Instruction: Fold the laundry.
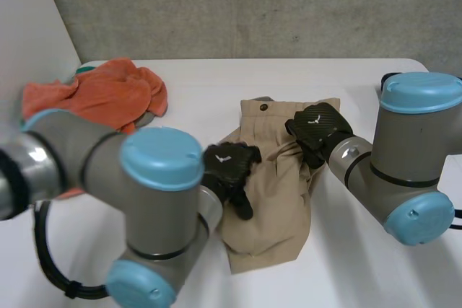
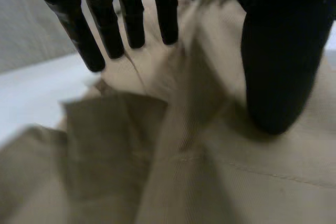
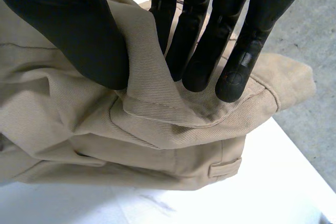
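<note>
Busy scene around the khaki garment (image 1: 274, 207), lying rumpled in the middle of the white bench (image 1: 332, 272). Well off to its left, a heap of orange cloth (image 1: 108, 91), soft and crumpled, with a sliver of something teal (image 1: 85, 70) poking out behind. Rough grey concrete wall (image 1: 253, 5) at the back. Up front, blocking much of the near-left bench, the bulky grey left arm (image 1: 155, 200) with its light-blue caps. Matching right arm (image 1: 411, 156) reaching in from the other side.

On the garment's right edge near the waistband, the right robot hand (image 1: 317, 126), clamped on: a fold of fabric pinched between thumb and straight fingers (image 3: 197, 51). On the garment's left edge, the left robot hand (image 1: 229, 167), fingers straight and spread, thumb tip down on the cloth, a ridge of fabric standing between them but not gripped.

Fine diagonal twill weave, stitched hems, a flat belt loop (image 3: 226, 166), a small dark button (image 1: 263, 107) at the top.
</note>
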`<control>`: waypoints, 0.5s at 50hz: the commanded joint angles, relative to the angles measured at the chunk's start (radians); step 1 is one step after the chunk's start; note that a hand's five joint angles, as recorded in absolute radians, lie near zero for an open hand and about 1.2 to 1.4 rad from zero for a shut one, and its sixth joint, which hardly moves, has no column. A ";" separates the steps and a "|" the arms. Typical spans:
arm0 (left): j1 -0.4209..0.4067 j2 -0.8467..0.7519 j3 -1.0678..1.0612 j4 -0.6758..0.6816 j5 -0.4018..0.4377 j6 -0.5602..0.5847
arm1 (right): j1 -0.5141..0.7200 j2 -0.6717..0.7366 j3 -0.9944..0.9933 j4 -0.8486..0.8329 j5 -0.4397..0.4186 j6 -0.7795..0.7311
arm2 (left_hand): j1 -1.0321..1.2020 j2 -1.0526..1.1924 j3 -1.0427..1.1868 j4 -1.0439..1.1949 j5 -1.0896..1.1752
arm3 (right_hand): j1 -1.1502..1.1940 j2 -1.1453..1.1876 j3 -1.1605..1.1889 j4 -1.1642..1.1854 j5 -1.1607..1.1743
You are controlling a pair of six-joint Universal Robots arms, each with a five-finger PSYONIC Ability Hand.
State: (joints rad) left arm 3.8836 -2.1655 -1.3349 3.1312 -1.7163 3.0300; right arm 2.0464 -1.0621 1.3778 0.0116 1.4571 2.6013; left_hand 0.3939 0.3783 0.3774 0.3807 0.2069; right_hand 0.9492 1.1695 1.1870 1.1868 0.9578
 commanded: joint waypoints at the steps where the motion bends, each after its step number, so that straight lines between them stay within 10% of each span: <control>1: -0.018 -0.114 0.063 -0.045 0.006 -0.016 | -0.012 -0.036 0.004 -0.005 -0.003 0.031 | 0.418 0.433 0.434 0.431 0.430 | 0.447 0.227 0.209 0.209 0.264; 8: -0.046 -0.083 0.037 -0.056 -0.019 -0.039 | -0.020 -0.041 -0.009 0.001 -0.009 0.026 | 0.950 0.965 0.966 0.963 0.962 | 0.447 0.227 0.209 0.209 0.264; 12: -0.017 -0.007 0.019 -0.026 -0.097 -0.023 | -0.034 -0.079 -0.016 0.008 -0.024 0.005 | 0.941 0.957 0.958 0.954 0.954 | -0.546 -0.766 -0.783 -0.783 -0.729; 16: 0.017 0.024 -0.001 -0.023 -0.105 -0.023 | -0.090 -0.142 -0.032 0.013 -0.093 -0.091 | 0.932 0.948 0.949 0.946 0.945 | -0.676 -0.897 -0.914 -0.914 -0.859; 25: 0.016 0.059 -0.040 -0.029 -0.103 -0.020 | -0.212 -0.180 -0.106 0.056 -0.520 -0.490 | 0.918 0.933 0.934 0.931 0.930 | -0.744 -0.964 -0.982 -0.981 -0.927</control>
State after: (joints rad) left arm 3.9010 -2.1195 -1.3535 3.1069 -1.8233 3.0088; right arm 1.8968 -1.2335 1.3207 0.0366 1.1874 2.3315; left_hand 0.9225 1.1390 1.1236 1.1408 0.9631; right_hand 0.2238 0.2750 0.2503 0.2610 0.0812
